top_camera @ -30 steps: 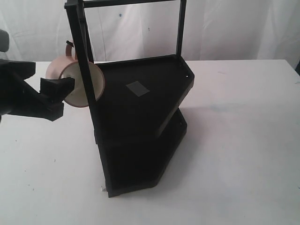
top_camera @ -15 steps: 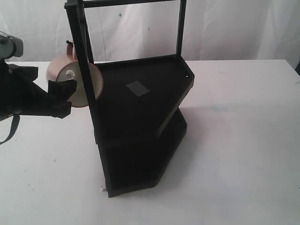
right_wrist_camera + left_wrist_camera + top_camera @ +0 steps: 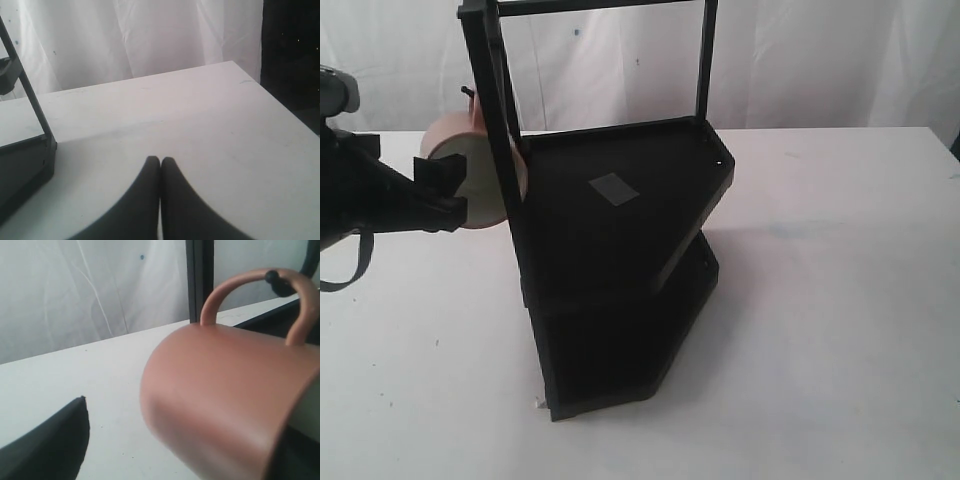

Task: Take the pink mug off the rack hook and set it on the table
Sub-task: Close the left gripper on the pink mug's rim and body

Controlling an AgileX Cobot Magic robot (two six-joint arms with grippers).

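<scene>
The pink mug [image 3: 448, 135] hangs beside the black rack's upright post [image 3: 492, 120], its cream inside facing the exterior camera. In the left wrist view the mug [image 3: 225, 390] fills the right half of the frame, and its loop handle [image 3: 250, 280] is still over the rack hook [image 3: 274, 277]. The hook's tip [image 3: 468, 92] shows above the mug. My left gripper [image 3: 445, 185] is open around the mug. One finger [image 3: 50, 450] stands clear of the mug's base and the other lies dark by its rim. My right gripper [image 3: 160, 161] is shut and empty above the table [image 3: 175, 110].
The tall black two-shelf rack [image 3: 620, 220] stands mid-table, with a grey patch [image 3: 613, 188] on its upper shelf. Its corner [image 3: 20, 165] shows in the right wrist view. White table [image 3: 820, 300] spreads to the right, and a white curtain hangs behind.
My left gripper has moved a little left. The mug has turned a little, its cream face looks narrower, and its handle no longer shows in the exterior view.
</scene>
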